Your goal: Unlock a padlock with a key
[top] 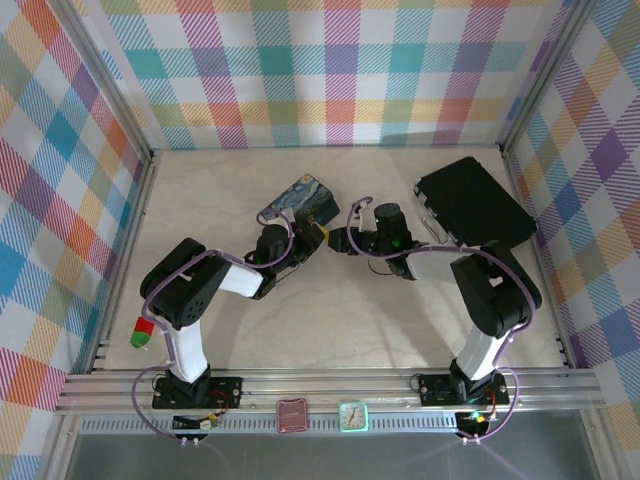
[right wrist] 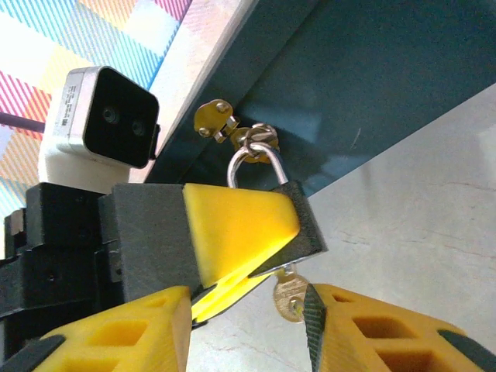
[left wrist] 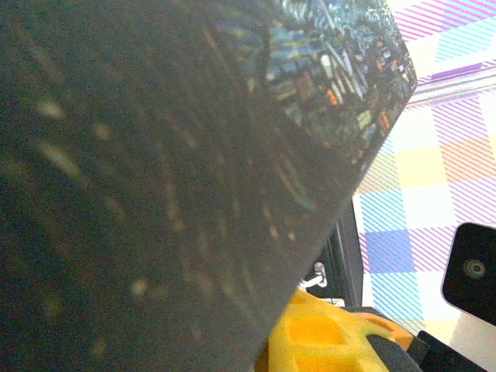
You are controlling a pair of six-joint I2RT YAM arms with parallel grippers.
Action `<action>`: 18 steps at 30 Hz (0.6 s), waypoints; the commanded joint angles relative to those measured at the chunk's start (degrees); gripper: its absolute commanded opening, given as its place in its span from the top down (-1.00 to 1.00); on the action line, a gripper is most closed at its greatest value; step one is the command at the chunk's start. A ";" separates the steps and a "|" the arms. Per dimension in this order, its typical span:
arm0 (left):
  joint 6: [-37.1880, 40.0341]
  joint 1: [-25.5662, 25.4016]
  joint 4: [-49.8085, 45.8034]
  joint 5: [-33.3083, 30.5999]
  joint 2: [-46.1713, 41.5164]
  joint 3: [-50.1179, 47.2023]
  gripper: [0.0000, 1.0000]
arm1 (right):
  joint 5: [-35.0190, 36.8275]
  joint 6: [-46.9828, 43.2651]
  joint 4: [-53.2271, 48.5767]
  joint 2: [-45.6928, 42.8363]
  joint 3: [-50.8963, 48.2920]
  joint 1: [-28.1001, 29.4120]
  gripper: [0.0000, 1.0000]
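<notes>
Two arms meet at the tin [top: 300,197], mid-desk [top: 380,320].

Padlock [right wrist: 306,232]: hangs by its shackle [right wrist: 256,167] from the brass hasp [right wrist: 213,120] on the tin's teal side, clear of the desk.
Left gripper [right wrist: 263,260]: jaws clamped on the padlock body, yellow pads [right wrist: 232,225] covering most of it.
Key [right wrist: 288,298]: seated in the keyhole at the padlock's bottom, head hanging down.
Right gripper [right wrist: 249,318]: jaws apart, key head between them and close against one pad. No pinch visible.

Handling, judged:
- Padlock is small, rigid and light, with metal faces that are likely slick. A broad grip across the flat body suits it and resists twist.
- Shackle is thin and looks free to swing in the hasp. Unbraced, the body would turn with the key.
- Key is thin and tiny, and could bend or slip out. Take it by the flat head, pads square on both faces, and turn gently about its axis.
- Tin is probably light and may shift if pulled.
</notes>
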 commanded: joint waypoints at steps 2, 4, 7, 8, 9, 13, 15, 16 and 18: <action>-1.56 0.07 1.94 3.40 -4.12 0.44 1.00 | 1.54 -2.65 1.49 -2.99 -4.03 -0.45 0.20; -1.56 0.10 1.58 3.66 -4.36 0.62 1.00 | 0.24 -2.89 1.63 -3.64 -4.17 -0.44 0.24; -1.63 0.08 0.99 4.03 -4.54 0.97 1.00 | -0.69 -3.25 2.28 -3.68 -4.24 -0.45 0.26; -1.65 0.08 1.03 4.16 -4.54 1.12 1.00 | -1.09 -3.25 2.48 -3.51 -4.15 -0.45 0.28; -1.65 0.08 0.92 4.30 -4.57 1.21 1.00 | -1.78 -3.21 3.14 -3.26 -3.93 -0.51 0.29; -1.65 -0.01 0.31 4.57 -4.79 1.10 1.00 | -4.26 -1.68 4.92 -2.90 -3.37 -0.62 0.32; -1.82 -0.01 0.39 4.73 -4.90 0.91 1.00 | -4.15 -2.11 4.90 -2.57 -2.78 -0.62 0.32; -1.81 -0.01 0.29 4.81 -4.94 0.89 1.00 | -4.11 -2.21 4.92 -2.17 -2.60 -0.62 0.33; -1.83 -0.01 0.16 5.01 -5.12 0.88 1.00 | -5.22 -1.71 6.54 -0.82 -2.03 -0.88 0.36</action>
